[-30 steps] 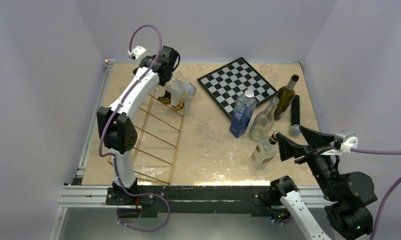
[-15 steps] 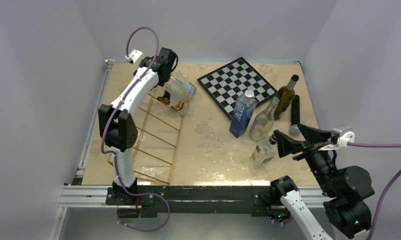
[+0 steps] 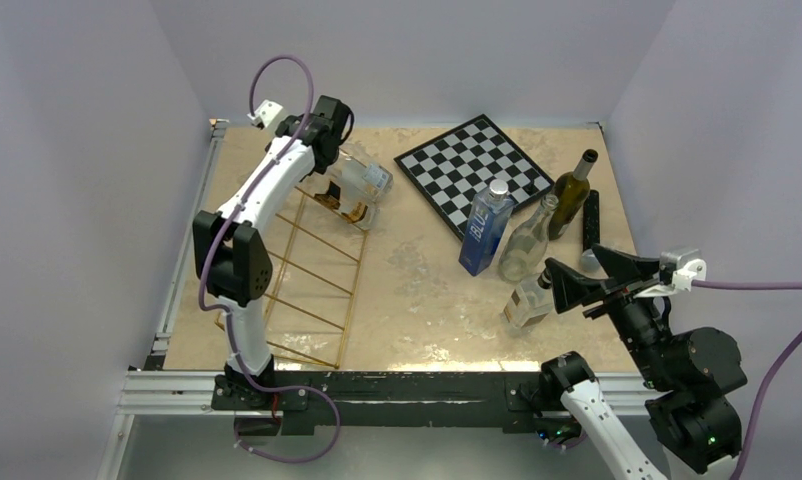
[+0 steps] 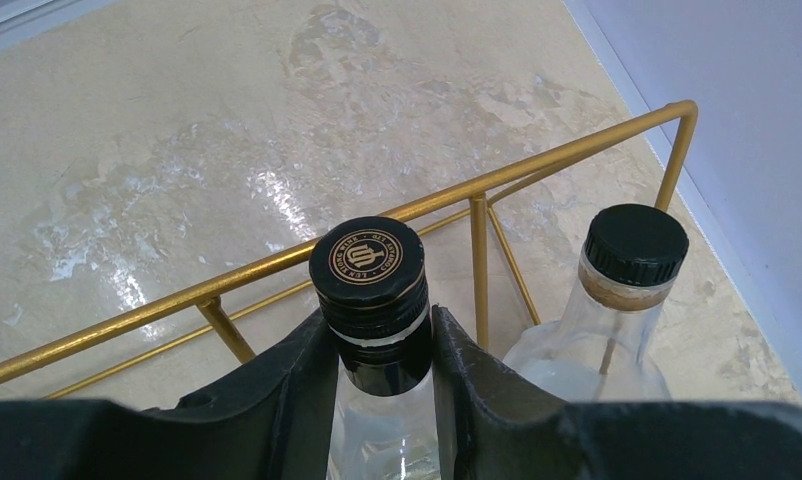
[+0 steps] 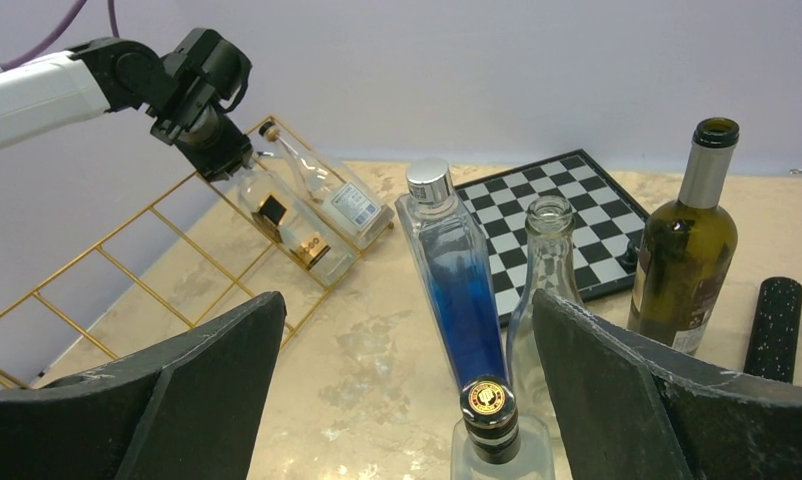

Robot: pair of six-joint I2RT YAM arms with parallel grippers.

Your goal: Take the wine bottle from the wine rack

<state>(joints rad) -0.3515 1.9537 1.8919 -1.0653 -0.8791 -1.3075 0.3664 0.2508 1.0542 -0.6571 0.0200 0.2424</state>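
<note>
The 2 fingers of the left gripper point(image 4: 382, 338) are clamped on the neck of the wine bottle point(image 4: 369, 262), just under its black cap. The bottle lies at the far end of the gold wine rack point(image 4: 537, 165) (a second bottle point(image 4: 632, 250) is just beside it). The right gripper point(image 5: 402, 370) hangs wide open, holding nothing, above a small capped bottle point(image 5: 489, 410).

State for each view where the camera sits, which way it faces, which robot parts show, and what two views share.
Top external: high behind the bases, looking down on the beige marbled table; both arms show.
Left wrist: on the left gripper, facing the black-capped clear glass bottle it clamps on the gold wire wine rack; fingers show.
Right wrist: on the open right gripper, facing across the table; fingers show.
Shared: both wrist views show that rack.
</note>
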